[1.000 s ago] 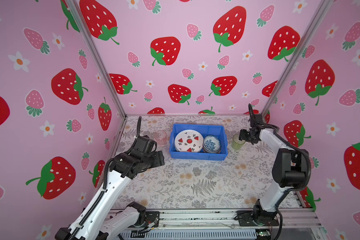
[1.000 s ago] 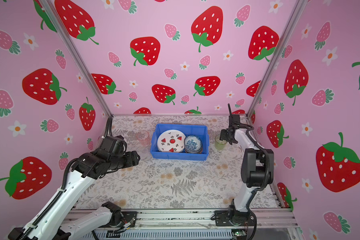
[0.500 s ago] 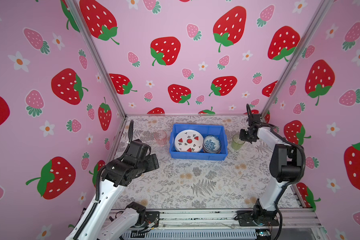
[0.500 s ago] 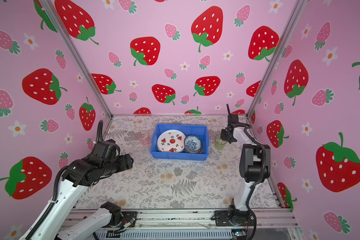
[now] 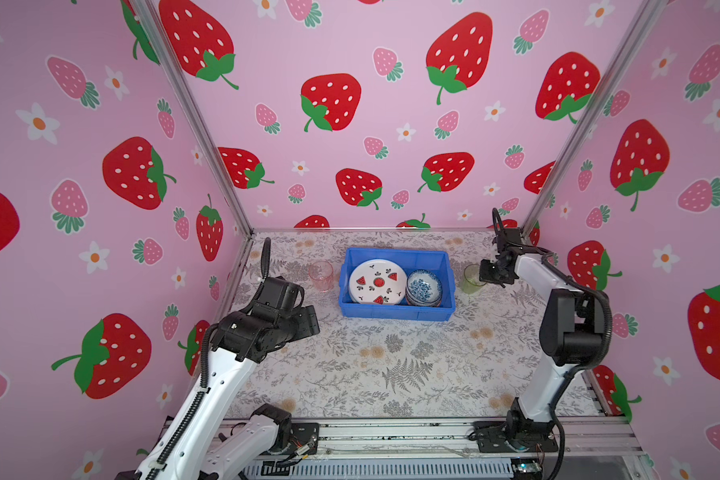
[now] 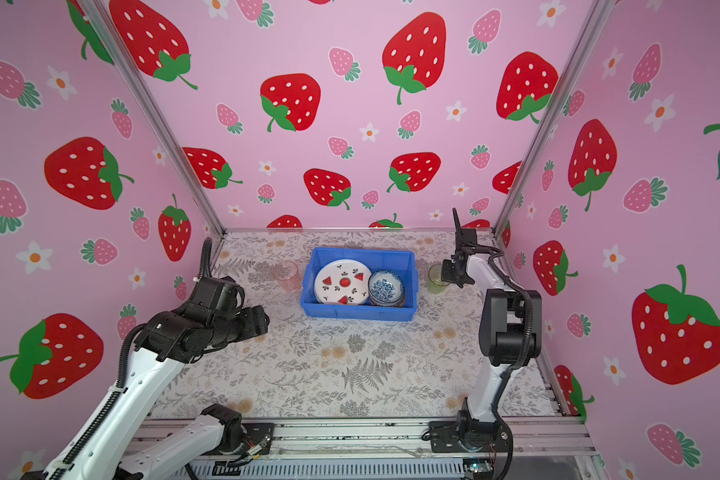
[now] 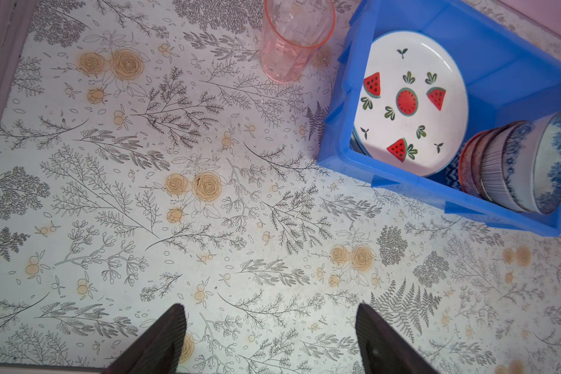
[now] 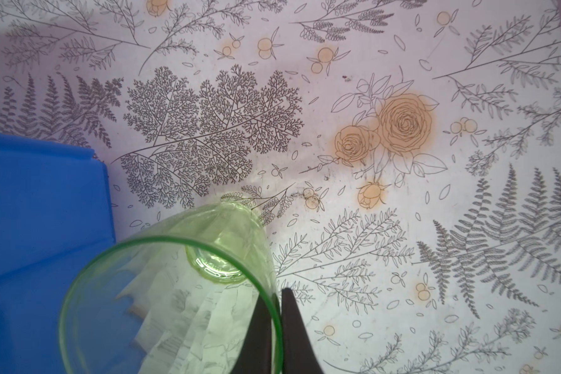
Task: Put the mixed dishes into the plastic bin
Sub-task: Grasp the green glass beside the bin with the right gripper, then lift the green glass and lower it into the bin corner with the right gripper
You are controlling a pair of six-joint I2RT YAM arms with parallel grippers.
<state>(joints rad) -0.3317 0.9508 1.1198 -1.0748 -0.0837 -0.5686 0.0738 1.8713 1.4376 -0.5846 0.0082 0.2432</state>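
Since a second ago, the left pincer (image 7: 271, 307) has drawn back from the pink tumbler (image 5: 321, 275) and hangs spread wide, empty, over the table (image 5: 391, 365). Meanwhile the right pincer (image 8: 280, 291) has clenched on the rim of the green tumbler (image 8: 208, 233), one finger inside, one outside. That tumbler stands just right of the blue bin (image 5: 395, 312), which holds a watermelon plate (image 5: 377, 282) and stacked bowls (image 5: 424, 286).

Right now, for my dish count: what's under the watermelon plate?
Bluish plate edges peek from beneath the watermelon plate in the blue bin; their number and patterns are covered.
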